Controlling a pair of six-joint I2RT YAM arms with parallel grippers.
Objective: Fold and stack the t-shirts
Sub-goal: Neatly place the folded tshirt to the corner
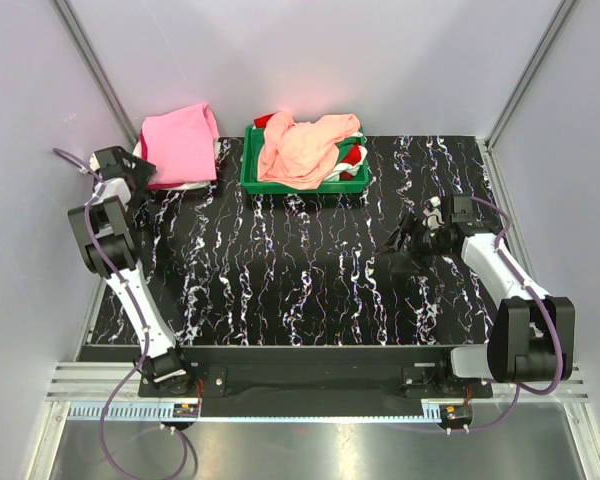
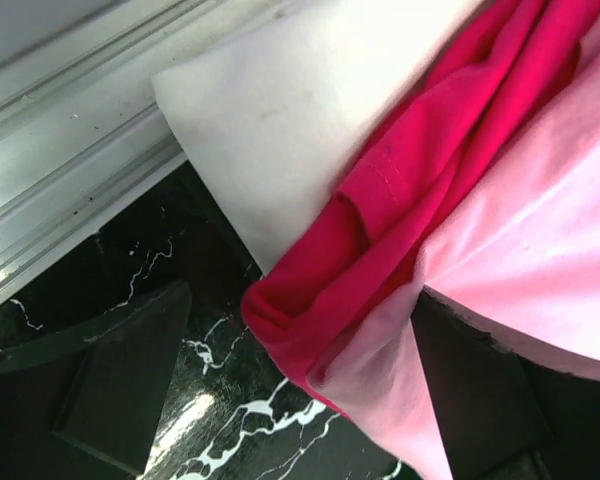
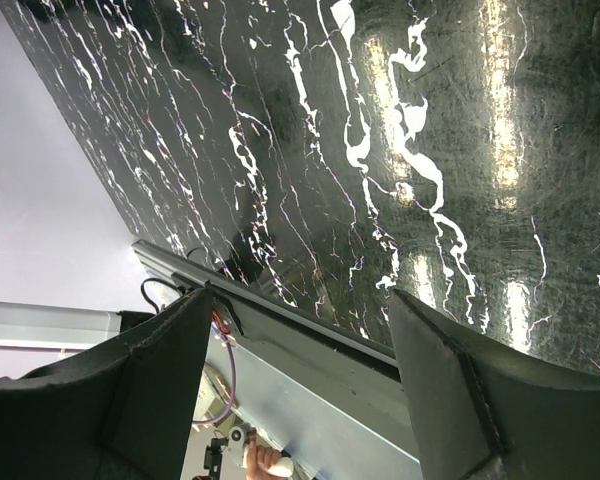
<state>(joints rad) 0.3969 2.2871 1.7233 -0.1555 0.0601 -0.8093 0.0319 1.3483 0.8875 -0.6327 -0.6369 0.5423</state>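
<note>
A folded bubblegum pink t-shirt [image 1: 180, 140] tops a stack at the back left of the table. In the left wrist view the pink shirt [image 2: 525, 235] lies over a crimson-magenta shirt [image 2: 420, 200] and a white shirt [image 2: 300, 110]. My left gripper [image 1: 132, 172] is open at the stack's near-left corner. In the left wrist view the left gripper [image 2: 300, 410] has a pink corner hanging against one of its fingers [image 2: 490, 400]. A peach-salmon t-shirt [image 1: 302, 148] lies crumpled in the green tray [image 1: 250, 178]. My right gripper [image 1: 408, 236] is open and empty over bare table; it also shows in the right wrist view [image 3: 300, 400].
The green tray stands at the back centre, with red and white cloth showing under the peach shirt. The black marbled table [image 1: 300, 280] is walled by grey panels on three sides. An aluminium rail [image 2: 70, 150] runs along the table's left edge beside the stack.
</note>
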